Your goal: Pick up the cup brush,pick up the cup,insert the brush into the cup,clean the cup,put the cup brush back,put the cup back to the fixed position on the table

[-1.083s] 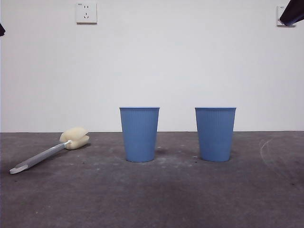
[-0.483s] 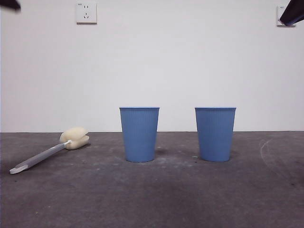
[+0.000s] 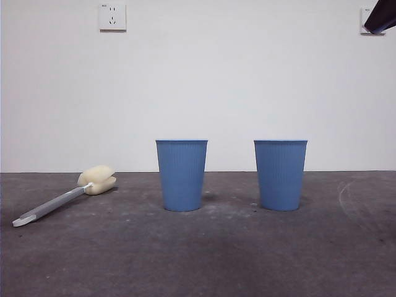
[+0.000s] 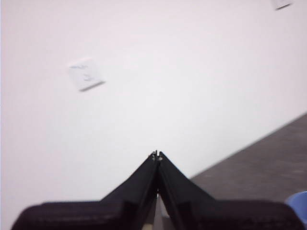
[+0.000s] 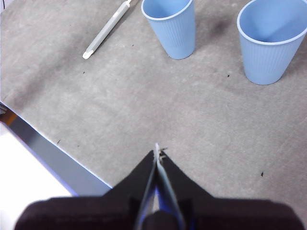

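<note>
The cup brush (image 3: 65, 199) lies flat on the table (image 3: 204, 253) at the left, with its cream sponge head (image 3: 97, 179) towards the wall. Two identical blue cups stand upright, one in the middle (image 3: 182, 175) and one to its right (image 3: 280, 175). My right gripper (image 5: 157, 153) is shut and empty, high above the table's near part; its view shows both cups (image 5: 170, 26) (image 5: 271, 38) and the brush handle (image 5: 106, 31). My left gripper (image 4: 157, 155) is shut and empty, raised and facing the wall. A blue cup edge (image 4: 300, 199) shows at the corner of its view.
A black arm tip (image 3: 378, 17) shows at the front view's top right corner. A wall socket (image 3: 112, 17) is on the white wall behind. The table's edge (image 5: 48, 153) runs below my right gripper.
The black tip at the front view's top left corner has risen and gone out of view. The brush and both cups have not moved.
</note>
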Controlling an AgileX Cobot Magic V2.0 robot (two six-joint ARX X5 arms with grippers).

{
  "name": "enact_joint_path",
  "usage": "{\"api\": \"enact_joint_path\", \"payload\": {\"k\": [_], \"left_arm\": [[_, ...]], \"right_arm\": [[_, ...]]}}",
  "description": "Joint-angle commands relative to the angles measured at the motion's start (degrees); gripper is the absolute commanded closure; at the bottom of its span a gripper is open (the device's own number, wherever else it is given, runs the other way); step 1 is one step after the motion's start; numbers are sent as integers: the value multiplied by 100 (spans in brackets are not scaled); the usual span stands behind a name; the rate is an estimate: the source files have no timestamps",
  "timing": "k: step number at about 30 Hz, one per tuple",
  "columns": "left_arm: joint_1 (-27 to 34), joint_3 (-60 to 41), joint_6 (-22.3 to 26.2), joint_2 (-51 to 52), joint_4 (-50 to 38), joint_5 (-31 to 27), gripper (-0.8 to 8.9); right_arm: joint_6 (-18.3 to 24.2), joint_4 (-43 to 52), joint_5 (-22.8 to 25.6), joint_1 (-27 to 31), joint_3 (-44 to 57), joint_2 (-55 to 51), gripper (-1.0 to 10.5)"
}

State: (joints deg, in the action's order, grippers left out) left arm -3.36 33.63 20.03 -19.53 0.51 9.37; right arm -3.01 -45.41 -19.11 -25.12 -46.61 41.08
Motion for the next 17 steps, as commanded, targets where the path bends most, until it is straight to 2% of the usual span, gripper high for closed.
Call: {"api": "enact_joint_path", "payload": {"k": [1,7,13,17], "left_arm": [[127,-787,13,413,-490,-223,817],[210,-2334,-662,1169,-1097,-404,817],[210,-3265,-1113,1631,-1128,-407,817],[210,-3307,-1147,1867,-317,-417,817]], "right_arm": [[24,11,9,-2,-20,0,946],[24,11,9,-2,-17,0,945],[24,11,9,-2,-20,0,946],[24,13,9,-2,-20,0,946]]}}
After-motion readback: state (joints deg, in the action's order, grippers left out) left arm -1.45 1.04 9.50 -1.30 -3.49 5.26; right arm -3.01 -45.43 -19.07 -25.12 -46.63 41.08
